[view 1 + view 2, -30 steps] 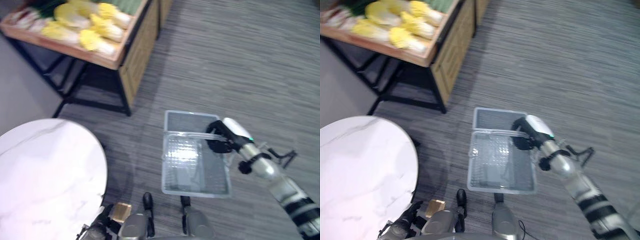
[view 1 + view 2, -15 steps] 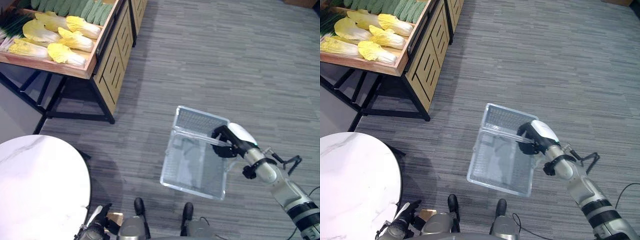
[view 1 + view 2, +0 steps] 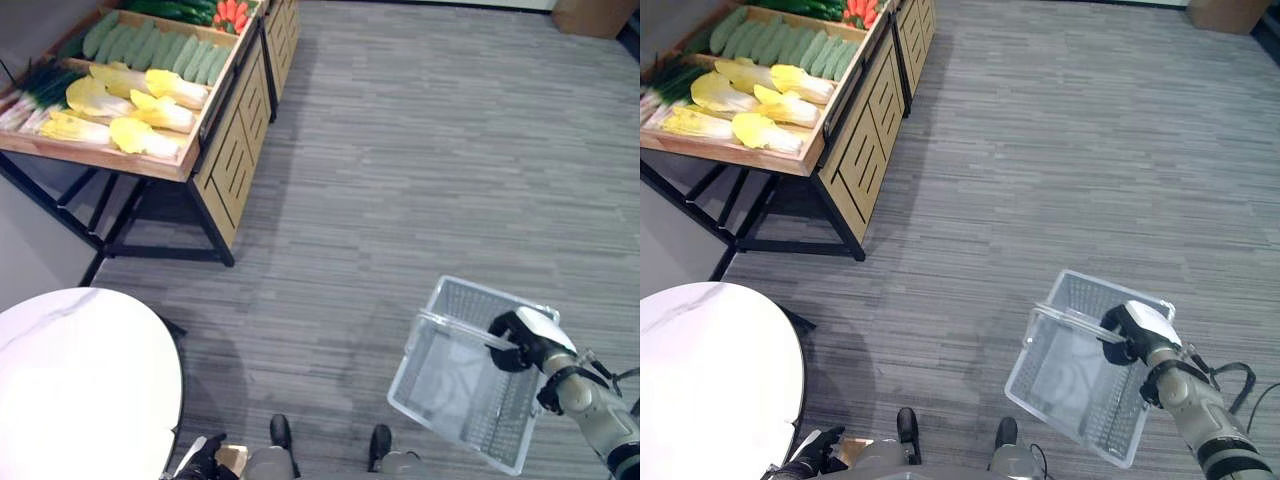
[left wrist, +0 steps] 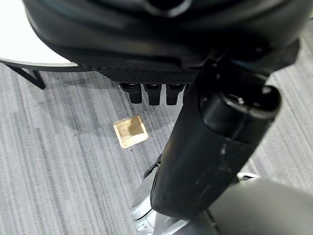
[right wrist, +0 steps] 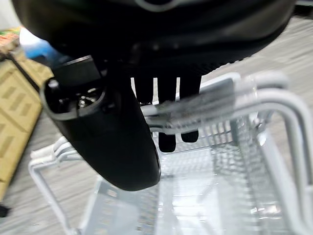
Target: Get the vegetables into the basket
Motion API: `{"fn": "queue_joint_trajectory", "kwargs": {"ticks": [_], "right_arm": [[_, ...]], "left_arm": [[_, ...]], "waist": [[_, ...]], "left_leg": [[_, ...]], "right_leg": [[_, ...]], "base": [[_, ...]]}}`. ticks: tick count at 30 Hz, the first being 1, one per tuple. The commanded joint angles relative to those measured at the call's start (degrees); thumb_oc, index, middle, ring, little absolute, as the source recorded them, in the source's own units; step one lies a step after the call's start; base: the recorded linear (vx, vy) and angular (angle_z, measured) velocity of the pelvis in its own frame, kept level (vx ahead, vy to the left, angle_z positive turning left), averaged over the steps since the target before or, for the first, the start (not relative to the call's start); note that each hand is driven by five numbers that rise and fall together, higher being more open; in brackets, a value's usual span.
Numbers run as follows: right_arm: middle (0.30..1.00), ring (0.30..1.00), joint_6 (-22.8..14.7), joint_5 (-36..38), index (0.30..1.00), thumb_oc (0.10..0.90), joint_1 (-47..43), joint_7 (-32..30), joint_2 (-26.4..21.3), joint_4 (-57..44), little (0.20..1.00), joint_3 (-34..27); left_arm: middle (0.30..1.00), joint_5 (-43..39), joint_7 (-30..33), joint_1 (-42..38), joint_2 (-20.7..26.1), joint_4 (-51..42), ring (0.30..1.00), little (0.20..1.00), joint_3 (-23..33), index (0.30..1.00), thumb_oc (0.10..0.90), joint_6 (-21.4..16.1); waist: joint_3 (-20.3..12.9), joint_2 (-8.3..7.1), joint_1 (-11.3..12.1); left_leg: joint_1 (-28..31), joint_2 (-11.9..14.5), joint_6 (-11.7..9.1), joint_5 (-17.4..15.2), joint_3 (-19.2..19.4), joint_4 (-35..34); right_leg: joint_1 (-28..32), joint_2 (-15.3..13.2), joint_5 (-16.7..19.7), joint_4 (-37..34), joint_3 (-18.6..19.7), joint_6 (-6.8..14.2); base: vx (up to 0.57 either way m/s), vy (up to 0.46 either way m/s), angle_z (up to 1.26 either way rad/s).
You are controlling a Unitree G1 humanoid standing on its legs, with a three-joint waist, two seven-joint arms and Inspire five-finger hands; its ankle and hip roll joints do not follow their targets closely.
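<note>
Right wrist view: the right hand (image 5: 122,127) curls round the clear handle (image 5: 205,105) of the rectangular grey mesh basket (image 3: 1080,385); the left hand (image 4: 151,93) hangs apparently loosely curled, empty.

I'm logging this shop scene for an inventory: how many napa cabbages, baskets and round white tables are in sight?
Napa cabbages: 6, lying on the wooden stand
basket: 1, its handle held in the right hand
Round white table: 1
Total: 8
</note>
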Motion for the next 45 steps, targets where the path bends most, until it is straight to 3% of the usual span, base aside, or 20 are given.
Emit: {"fn": "queue_joint_trajectory", "kwargs": {"ticks": [1,12,15,18,19,20,22,24,28,30,32,34,37,41,45], "right_arm": [[0.3,0.3,-2.1,0.9,0.3,0.4,-6.4,-5.6,-4.4,-2.6,0.3,-4.1],[0.3,0.3,-0.8,2.0,0.3,0.4,-5.2,-9.2,0.5,9.4,0.3,-6.5],[0.3,0.3,-0.3,2.2,0.3,0.4,-5.0,-10.5,1.4,8.4,0.3,-7.6],[0.3,0.3,-0.4,2.9,0.3,0.4,-4.0,-11.3,1.3,8.1,0.3,-8.7],[0.3,0.3,-0.7,3.0,0.3,0.4,-2.7,-11.8,1.2,4.9,0.3,-9.9],[0.3,0.3,-0.5,3.8,0.3,0.4,-2.6,-12.7,1.3,7.1,0.3,-10.3],[0.3,0.3,-0.3,4.1,0.3,0.4,-2.4,-12.5,1.3,6.7,0.3,-10.7],[0.3,0.3,-0.3,5.6,0.3,0.4,-1.8,-12.7,1.5,6.6,0.3,-11.9],[0.3,0.3,-0.6,5.5,0.3,0.4,-3.6,-13.7,1.6,8.3,0.3,-10.5],[0.3,0.3,-0.1,5.2,0.3,0.4,-2.3,-13.3,2.8,5.4,0.3,-11.0],[0.3,0.3,-0.1,5.6,0.3,0.4,-2.4,-13.6,4.1,7.3,0.3,-11.1],[0.3,0.3,0.1,5.1,0.3,0.4,-2.8,-13.4,4.6,7.0,0.3,-10.4],[0.3,0.3,0.6,4.2,0.3,0.4,-5.3,-13.5,5.4,8.0,0.3,-8.2],[0.3,0.3,0.8,3.8,0.3,0.4,-6.0,-13.3,6.2,7.9,0.3,-7.1],[0.3,0.3,0.8,4.0,0.3,0.4,-5.8,-13.2,6.5,8.8,0.3,-7.5]], "left_arm": [[1.0,-2.1,-0.4,-2.4,1.2,0.9,1.0,1.0,-1.2,1.0,0.9,-2.4],[1.0,-2.5,1.0,-3.2,1.4,1.5,1.0,1.0,-0.3,1.0,0.9,-2.0],[1.0,-3.0,1.6,-3.3,1.5,1.3,1.0,1.0,0.1,1.0,0.9,-1.6],[1.0,-3.5,2.2,-3.5,2.2,-0.5,1.0,1.0,0.1,1.0,0.9,-1.5],[1.0,-3.6,2.5,-4.3,2.4,-0.4,1.0,1.0,0.3,1.0,0.9,-1.3],[1.0,-4.8,3.1,-4.6,2.5,-1.3,1.0,1.0,0.3,1.0,0.9,-1.2],[1.0,-5.1,3.2,-4.9,2.5,-1.1,1.0,1.0,0.3,1.0,0.9,-1.2],[1.0,-4.8,3.4,-4.9,2.3,-0.6,1.0,1.0,-0.2,1.0,0.9,-1.3],[1.0,-3.4,4.2,-4.4,2.7,0.6,1.0,1.0,-0.8,1.0,0.9,-1.5],[1.0,-3.3,3.8,-3.5,2.9,0.2,1.0,1.0,-0.4,1.0,0.9,-1.4],[1.0,-2.5,4.1,-3.6,3.0,0.7,1.0,1.0,-0.5,1.0,0.9,-1.6],[1.0,-2.5,4.2,-3.6,3.0,0.6,1.0,1.0,-0.4,1.0,0.9,-1.7],[1.0,-2.9,4.2,-4.0,3.6,-1.1,1.0,1.0,-0.7,1.0,0.9,-1.8],[1.0,-3.3,4.5,-4.6,4.1,-2.4,1.0,1.0,-1.0,1.0,0.9,-2.0],[1.0,-3.3,4.5,-4.4,4.3,-2.3,1.0,1.0,-0.8,1.0,0.9,-2.0]], "waist": [[-2.3,-2.3,1.4],[-3.1,-2.0,1.4],[-2.5,-1.5,1.4],[-0.9,-1.82,1.5],[0.8,-2.52,1.9],[2.1,-2.73,2.8],[2.5,-2.78,2.8],[2.5,-3.22,3.4],[2.3,-2.38,5.7],[1.7,-2.72,5.9],[1.0,-3.33,6.1],[0.9,-3.82,6.2],[0.9,-5.25,6.7],[1.0,-6.14,6.6],[1.0,-6.45,6.6]], "left_leg": [[2.4,1.8,-2.2,-3.4,-4.3,0.9],[3.5,2.3,-2.6,-3.2,-5.0,0.3],[3.5,2.9,-2.4,-3.2,-5.3,1.0],[0.0,4.8,-2.8,-3.7,-7.6,8.4],[-4.2,5.1,-3.6,-1.8,-9.3,16.6],[-8.1,3.6,-3.4,-0.8,-13.0,22.1],[-9.7,2.9,-3.3,-0.3,-14.0,21.5],[-13.3,1.1,-2.5,-1.2,-14.6,15.6],[-16.7,1.6,-3.3,4.7,-17.4,7.3],[-15.7,1.4,-2.5,3.6,-16.0,7.5],[-14.7,-0.5,-0.5,1.8,-14.5,8.0],[-14.5,-1.2,0.1,0.8,-13.7,8.3],[-14.6,-2.8,1.8,-1.9,-11.0,10.0],[-14.1,-4.8,3.3,-4.4,-9.7,10.9],[-13.8,-5.8,4.1,-5.5,-9.6,11.3]], "right_leg": [[-2.5,-0.9,1.9,0.4,3.6,0.8],[-1.7,-0.2,1.1,0.9,3.9,0.4],[-3.4,0.2,-1.3,5.8,4.4,-0.5],[-4.7,1.4,-3.9,9.0,4.6,-2.2],[-4.1,2.0,-4.2,9.1,4.3,-3.5],[-3.6,2.3,-5.2,9.4,3.9,-4.1],[-3.3,2.1,-5.4,9.2,3.6,-4.0],[-2.1,1.8,-5.5,7.8,3.9,-3.1],[1.0,2.8,-7.7,7.0,7.6,-2.4],[2.3,1.8,-8.6,7.1,8.6,-1.8],[2.5,-0.5,-8.0,7.5,9.5,-0.5],[2.1,-1.5,-7.0,7.9,10.2,0.2],[-0.2,-3.8,-2.1,9.4,12.3,2.1],[-1.5,-5.5,3.6,11.4,12.6,3.3],[-2.1,-6.0,6.5,12.9,12.6,3.9]], "base": [[0.04,-0.015,-0.01],[0.04,-0.017,0.0],[0.03,-0.057,0.0],[0.02,-0.242,0.15],[0.0,-0.282,0.47],[0.01,-0.24,0.55],[0.08,-0.052,0.5],[0.2,0.035,0.2],[0.3,0.163,0.08],[0.32,0.253,-0.9],[0.34,0.331,-0.87],[0.18,0.193,-0.32],[0.19,0.228,-0.33],[0.15,0.191,-0.38],[0.11,0.118,0.01]]}}
